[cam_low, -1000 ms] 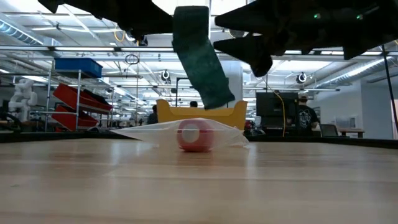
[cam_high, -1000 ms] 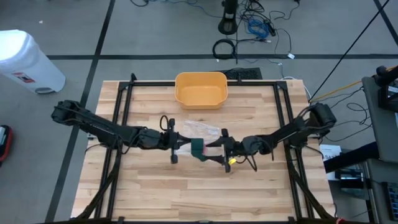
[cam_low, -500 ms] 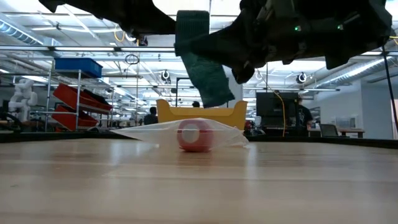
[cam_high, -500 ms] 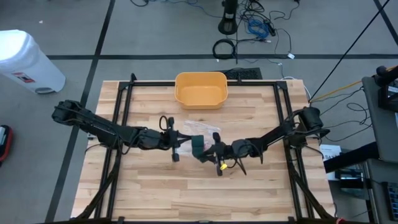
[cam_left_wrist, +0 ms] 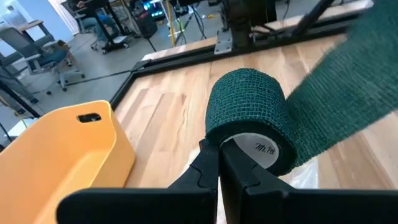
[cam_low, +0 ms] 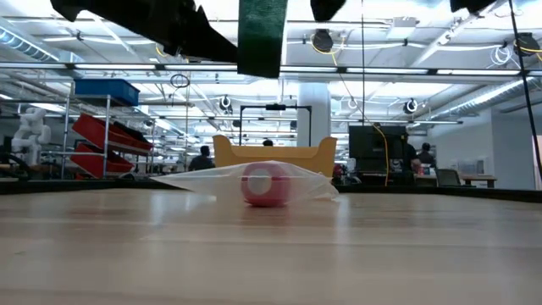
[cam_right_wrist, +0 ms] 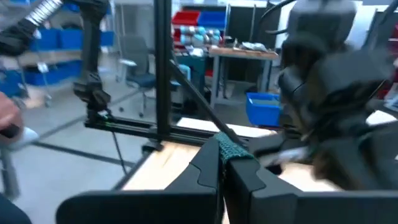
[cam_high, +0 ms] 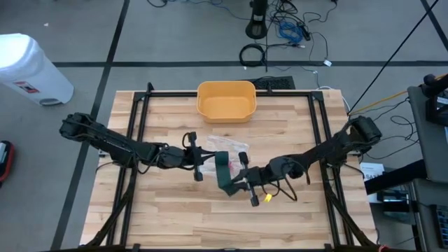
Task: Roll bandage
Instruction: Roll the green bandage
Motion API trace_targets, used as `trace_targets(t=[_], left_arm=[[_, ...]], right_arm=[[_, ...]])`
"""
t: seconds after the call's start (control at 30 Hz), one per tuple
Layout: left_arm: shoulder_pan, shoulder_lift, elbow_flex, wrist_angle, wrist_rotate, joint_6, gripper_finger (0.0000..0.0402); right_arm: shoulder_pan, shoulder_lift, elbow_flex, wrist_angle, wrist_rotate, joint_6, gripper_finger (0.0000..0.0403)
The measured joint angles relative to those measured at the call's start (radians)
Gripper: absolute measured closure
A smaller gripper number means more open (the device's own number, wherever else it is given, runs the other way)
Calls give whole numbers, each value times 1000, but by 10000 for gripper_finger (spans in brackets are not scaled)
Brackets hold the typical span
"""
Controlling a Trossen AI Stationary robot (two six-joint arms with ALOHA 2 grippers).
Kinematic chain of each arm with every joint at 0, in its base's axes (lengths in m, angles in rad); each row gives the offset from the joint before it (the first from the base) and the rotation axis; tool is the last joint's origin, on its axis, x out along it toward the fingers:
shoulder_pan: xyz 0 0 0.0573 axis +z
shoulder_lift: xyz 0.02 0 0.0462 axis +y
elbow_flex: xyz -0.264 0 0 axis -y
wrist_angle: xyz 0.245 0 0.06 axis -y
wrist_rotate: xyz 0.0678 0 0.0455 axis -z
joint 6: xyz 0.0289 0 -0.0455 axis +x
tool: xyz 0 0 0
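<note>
Dark green woven bandage (cam_left_wrist: 249, 112); red roll (cam_low: 264, 184) in a clear bag (cam_low: 203, 179); yellow-orange bin (cam_high: 225, 100) at the far side; pale wood-grain worktop (cam_high: 175, 210).

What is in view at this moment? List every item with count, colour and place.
Green woven bandage roll: one, dark green, held above the table's middle by the left gripper; its loose strip runs to the right gripper.
Red tape roll in a clear plastic bag: one, red, on the table's middle.
Yellow plastic bin: one, yellow, at the table's far edge.
Wooden table: one, light wood.
White bin: one, on the floor, far left.
Left gripper: fingers shut on the roll.
Right gripper: fingers shut on the strip's end.
</note>
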Motion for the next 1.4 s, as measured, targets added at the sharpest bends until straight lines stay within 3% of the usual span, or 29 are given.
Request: trace_targets(t=[0.1, 0.33, 0.63, 0.97, 1.1, 1.4], left_arm=[[0, 34, 0, 9, 0, 0, 401], [-20, 82, 0, 14, 0, -1, 401], [-94, 81, 0, 116, -11, 81, 401], [-120, 81, 0, 110, -69, 111, 401], [-120, 81, 0, 113, -68, 111, 401], [-154, 81, 0, 120, -67, 128, 401]], right_arm=[[-11, -28, 64, -123, 11, -41, 403], [-15, -62, 150, -300, 151, -128, 403], [-63, -66, 150, -338, 318, -118, 403], [-87, -69, 150, -433, 393, -14, 398], [-116, -69, 150, -499, 323, 103, 360], [-189, -105, 150, -544, 204, 450, 214]])
